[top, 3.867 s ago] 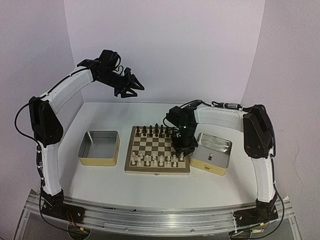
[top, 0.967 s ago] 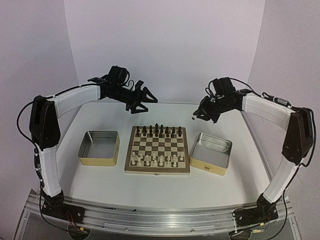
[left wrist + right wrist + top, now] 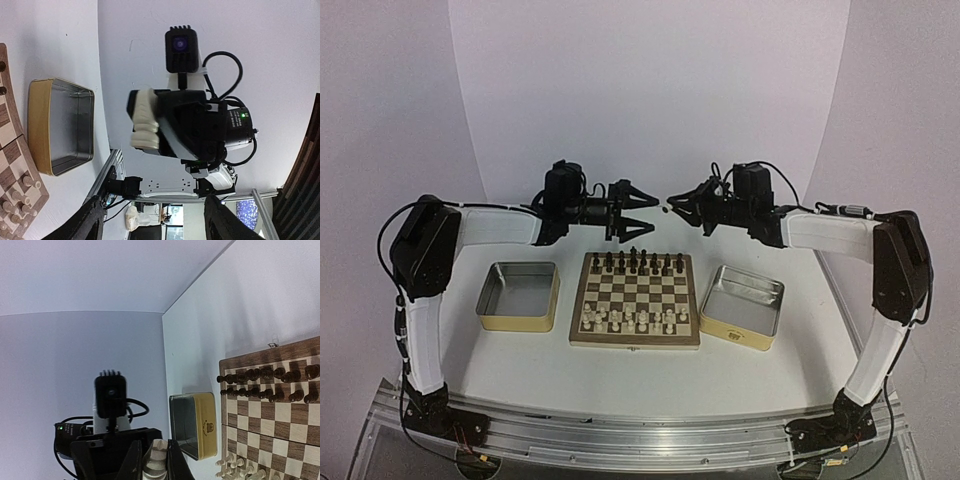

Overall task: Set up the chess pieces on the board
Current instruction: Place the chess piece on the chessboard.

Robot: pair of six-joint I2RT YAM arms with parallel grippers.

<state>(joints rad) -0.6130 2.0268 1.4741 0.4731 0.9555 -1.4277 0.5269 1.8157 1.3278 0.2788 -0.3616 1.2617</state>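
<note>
Though speck-small overhead, chess piece (image 3: 145,120) plain wrist-side, clamped in right end effector (image 3: 155,466), left end effector (image 3: 646,216) splayed, empty.

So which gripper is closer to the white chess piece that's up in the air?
Right. The right gripper is shut on the white chess piece; the left gripper faces it from the left, jaws open, a gap between them.

The board (image 3: 635,343) lies mid-surface (image 3: 650,375), left tin (image 3: 517,322) and right tin (image 3: 740,330) flanking it; chess pieces (image 3: 635,318) fill its near rows, dark pieces (image 3: 637,262) its far rows. Above its far edge the left pincer (image 3: 642,211) faces the right pincer (image 3: 672,207), which grips a lone piece (image 3: 156,460).
</note>
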